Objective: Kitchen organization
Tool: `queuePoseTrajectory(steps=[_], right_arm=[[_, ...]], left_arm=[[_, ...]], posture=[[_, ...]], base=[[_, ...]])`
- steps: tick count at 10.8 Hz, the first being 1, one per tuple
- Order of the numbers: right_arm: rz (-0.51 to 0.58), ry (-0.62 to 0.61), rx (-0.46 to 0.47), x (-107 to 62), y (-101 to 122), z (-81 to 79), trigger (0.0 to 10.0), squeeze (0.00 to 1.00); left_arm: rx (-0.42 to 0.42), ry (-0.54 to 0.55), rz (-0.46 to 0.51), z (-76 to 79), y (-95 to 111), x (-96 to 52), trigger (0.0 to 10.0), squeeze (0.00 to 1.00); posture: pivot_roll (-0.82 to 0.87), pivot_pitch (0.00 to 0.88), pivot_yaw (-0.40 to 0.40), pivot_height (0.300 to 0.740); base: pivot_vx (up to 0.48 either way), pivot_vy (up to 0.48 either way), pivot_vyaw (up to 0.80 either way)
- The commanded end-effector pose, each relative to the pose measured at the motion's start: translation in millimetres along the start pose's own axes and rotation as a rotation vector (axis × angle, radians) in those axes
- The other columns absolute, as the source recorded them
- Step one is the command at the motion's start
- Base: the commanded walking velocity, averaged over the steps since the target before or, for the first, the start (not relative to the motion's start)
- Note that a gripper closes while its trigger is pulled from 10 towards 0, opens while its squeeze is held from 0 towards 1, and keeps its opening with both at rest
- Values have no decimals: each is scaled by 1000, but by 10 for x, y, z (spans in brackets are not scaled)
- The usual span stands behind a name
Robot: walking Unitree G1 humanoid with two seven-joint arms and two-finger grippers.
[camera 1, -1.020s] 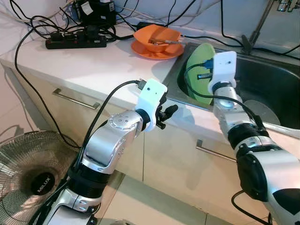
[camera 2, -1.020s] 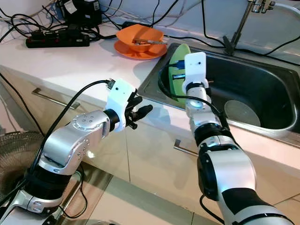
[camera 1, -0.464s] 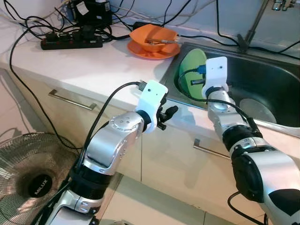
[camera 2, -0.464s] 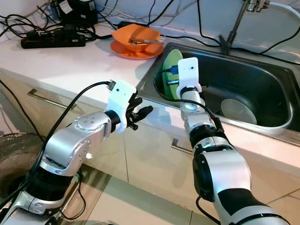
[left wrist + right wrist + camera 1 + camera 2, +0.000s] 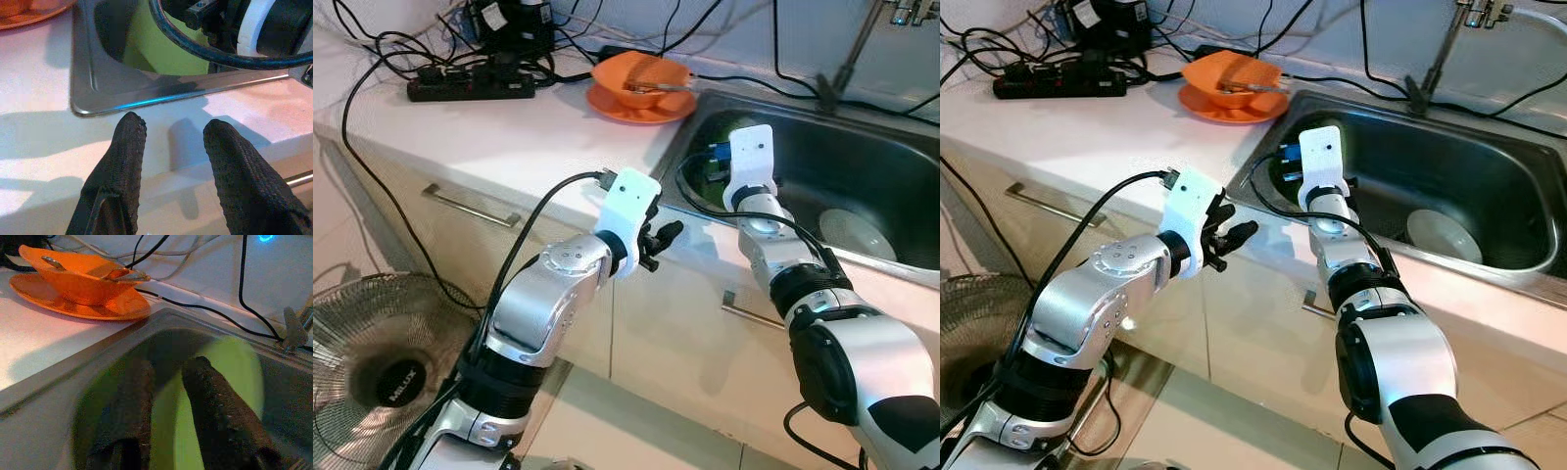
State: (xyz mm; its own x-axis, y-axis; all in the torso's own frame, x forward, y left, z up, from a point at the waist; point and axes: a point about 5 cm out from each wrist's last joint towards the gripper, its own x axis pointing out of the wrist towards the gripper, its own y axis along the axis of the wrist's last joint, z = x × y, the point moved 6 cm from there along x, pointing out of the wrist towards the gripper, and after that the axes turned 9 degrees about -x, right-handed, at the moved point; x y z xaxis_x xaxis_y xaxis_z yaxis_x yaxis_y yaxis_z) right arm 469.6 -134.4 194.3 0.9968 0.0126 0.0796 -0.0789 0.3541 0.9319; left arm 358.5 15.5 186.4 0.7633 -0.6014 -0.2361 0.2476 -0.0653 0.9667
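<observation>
Step in hand, by judgement: lowering the green plate point(image 5: 230, 377) into the sink point(image 5: 1489, 196). Plate leaning on edge inside the sink, against the wall nearest the orange bowl point(image 5: 639, 78). Right claw point(image 5: 166, 396) down inside the sink at that same corner, black fingers point(image 5: 210, 401) a narrow gap apart, straddling the plate's rim; clamped or merely around it, cannot tell, picture blurred there. Left claw point(image 5: 171, 161) hovering just outside the sink's front lip, over the white bench point(image 5: 509, 127), fingers spread and holding nothing. Orange bowl sitting on an orange plate point(image 5: 626, 106) just beyond the sink's far corner, metal cutlery lying in it. White dish point(image 5: 1445, 235) flat on the sink floor, well apart from the green plate. Next move likely calls for letting go of the rim, then drawing the empty claw clear of the sink wall. Risk: thin slick rim slipping.
</observation>
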Motion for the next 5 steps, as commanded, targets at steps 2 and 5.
queuePoseTrajectory(steps=[2,5], right_arm=[[-32,3,0,-9,-74,4,10000,0],[-15,5,26,-10,-47,-1,10000,0]], left_arm=[[-3,17,-1,-29,-11,-20,10000,0],[-4,24,3,-50,-4,-10,10000,0]], posture=[[191,93,-39,740],[187,90,-40,740]], base=[[0,0,0],[0,0,0]])
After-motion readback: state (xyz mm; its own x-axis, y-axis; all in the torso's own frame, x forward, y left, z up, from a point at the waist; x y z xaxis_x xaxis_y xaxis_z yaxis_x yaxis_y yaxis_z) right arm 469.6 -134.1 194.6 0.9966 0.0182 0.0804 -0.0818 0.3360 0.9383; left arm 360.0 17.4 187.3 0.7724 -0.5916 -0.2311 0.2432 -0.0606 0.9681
